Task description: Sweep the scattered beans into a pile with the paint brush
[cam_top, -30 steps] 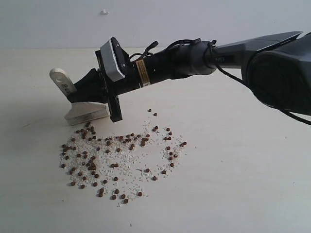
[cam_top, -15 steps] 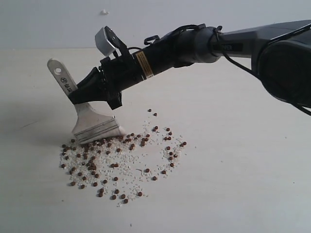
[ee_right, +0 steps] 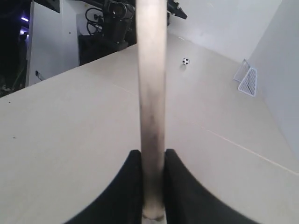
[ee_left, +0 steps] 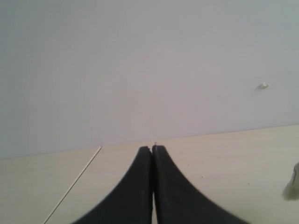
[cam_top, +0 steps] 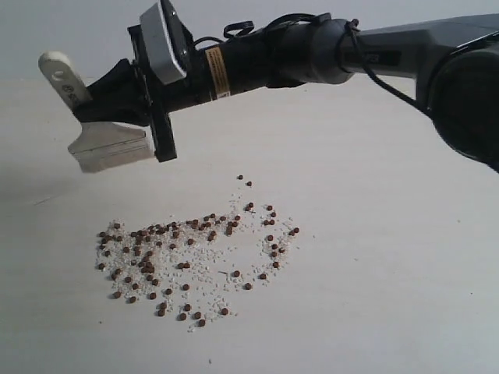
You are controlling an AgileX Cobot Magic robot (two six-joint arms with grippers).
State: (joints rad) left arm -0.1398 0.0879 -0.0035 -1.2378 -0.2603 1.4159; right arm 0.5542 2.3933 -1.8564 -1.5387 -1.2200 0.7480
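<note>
- The jaws of the right gripper point(cam_top: 117, 117) are clenched on the paint brush point(cam_top: 107, 148). In the right wrist view its pale handle point(ee_right: 152, 93) runs straight out between the two black fingers point(ee_right: 124, 191).
- The jaws of the left gripper point(ee_left: 152, 150) are pressed together with nothing between them. It faces a bare stretch of table and the wall, and it does not show in the exterior view.
- The brush hangs in the air, clear of the table point(cam_top: 374, 273). The bristle end points down and the handle tip leans up toward ten o'clock.
- The beans point(cam_top: 187, 249) lie scattered with white grains point(cam_top: 199, 269) in a loose patch, well apart from the brush, which sits at about ten o'clock of the patch. A few strays lie at the patch's twelve o'clock edge and an arc of them curves round the three o'clock side.
- No pile has formed yet. I judge this to be the lift between strokes, with most of the sweeping left to do.
- The next move likely calls for lowering the bristles to the table just outside the patch's edge. Then they should be drawn toward the middle with light contact, so the beans roll together rather than flick away.
- The right arm point(cam_top: 327, 58) reaches in from three o'clock, stretched long and nearly level, with its wrist turned so the brush's flat face looks toward the beans.
</note>
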